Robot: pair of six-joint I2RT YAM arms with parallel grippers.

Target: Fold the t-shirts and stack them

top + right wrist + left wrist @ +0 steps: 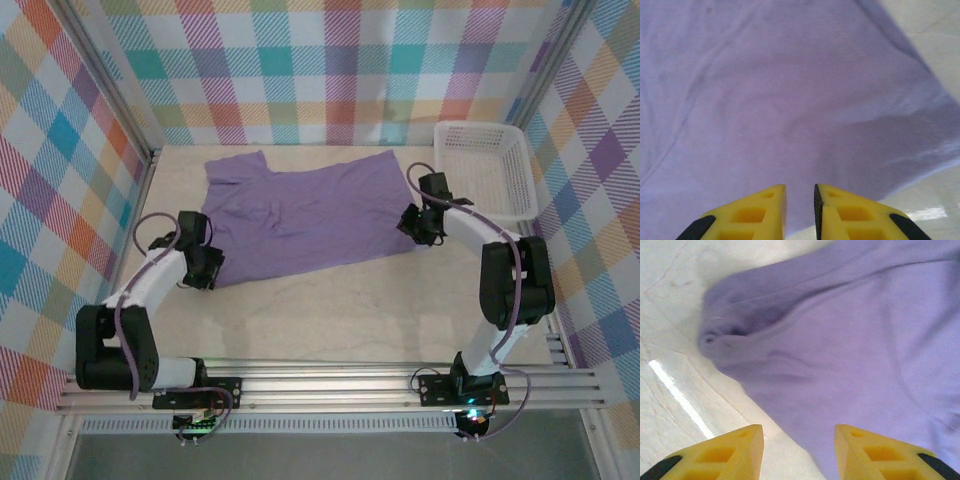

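Left end effector [797, 434] apart, right end effector [800, 189] nearly together; t-shirt [310, 215] long axis left-right.

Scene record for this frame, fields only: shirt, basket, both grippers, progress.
shirt: lavender t-shirt lying on the table, one sleeve at its far left corner
basket: white basket in the far right corner, looks empty
left gripper: at the shirt's near left corner, fingers apart
right gripper: at the shirt's right edge, fingers nearly together; grip on cloth unclear
progress: shirt looks folded in half lengthwise
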